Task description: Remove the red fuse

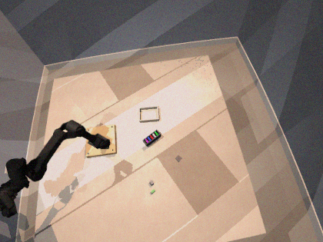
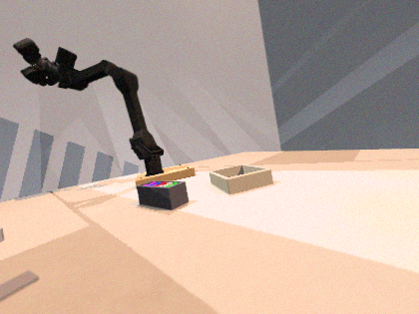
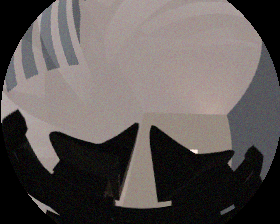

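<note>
Here's your arm, a black, jointed one (image 1: 49, 150) (image 2: 133, 104), rising from a pale yellow board (image 1: 111, 137) (image 2: 176, 173) and bending over at the top, well away from the work. Up at its far end is the black two-fingered gripper (image 1: 5, 204) (image 2: 29, 61) (image 3: 144, 127), high in the air, nowhere near the fuses! Look through your wrist view: two dark, pointed fingers, a slim gap between their tips, and pale wall showing straight through. So your hand is released, only narrowly parted, and grasping nothing.

Down to the table, and there's your target: the small red fuse (image 1: 152, 137) (image 2: 164, 183) is seated in the dark, box-shaped fuse block (image 1: 158, 137) (image 2: 162, 196), in the middle of the row. You've got purple and blue to one side of it, white and green to the other, in your overhead view. Your gripper is well apart from all of them.

Over to the beige, rectangular, low-walled tray (image 1: 149, 121) (image 2: 253, 180): it sits near the block, the two not touching, and your red fuse is outside it. Further off in your top view lie a small grey piece (image 1: 151, 183) and a small green piece (image 1: 152, 191), just beside each other, with a flat, dark square (image 1: 178, 158) between them and the block's side of the table.
</note>
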Robot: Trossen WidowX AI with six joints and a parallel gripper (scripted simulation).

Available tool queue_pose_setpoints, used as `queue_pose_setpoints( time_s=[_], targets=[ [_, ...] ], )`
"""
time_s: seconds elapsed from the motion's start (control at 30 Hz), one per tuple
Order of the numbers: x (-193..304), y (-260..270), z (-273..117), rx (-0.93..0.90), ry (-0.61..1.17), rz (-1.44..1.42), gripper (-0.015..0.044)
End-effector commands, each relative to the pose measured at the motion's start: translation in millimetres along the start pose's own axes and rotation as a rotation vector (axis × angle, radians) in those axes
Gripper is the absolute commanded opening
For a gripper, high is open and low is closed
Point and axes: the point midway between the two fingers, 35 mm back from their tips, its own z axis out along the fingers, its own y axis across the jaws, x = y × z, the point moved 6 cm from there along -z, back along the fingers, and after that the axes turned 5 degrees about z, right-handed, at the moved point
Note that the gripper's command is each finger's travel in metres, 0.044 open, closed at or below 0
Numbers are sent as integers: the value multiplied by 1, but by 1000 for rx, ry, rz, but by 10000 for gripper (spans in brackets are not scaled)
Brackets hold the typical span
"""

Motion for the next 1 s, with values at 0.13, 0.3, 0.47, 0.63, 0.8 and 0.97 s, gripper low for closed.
queue_pose_setpoints(
  time_s=[0.13,0.3,0.47,0.63,0.8,0.97],
  targets=[
    [-110,-51,-10,-30,-320,233,71],
    [-168,-92,-33,-43,-527,329,71],
    [-218,-136,-67,-47,-736,399,71],
    [-258,-181,-109,-41,-943,441,71],
    [-289,-225,-161,-35,-1152,455,71],
    [-310,-263,-221,-28,-1362,436,71]
  ],
)
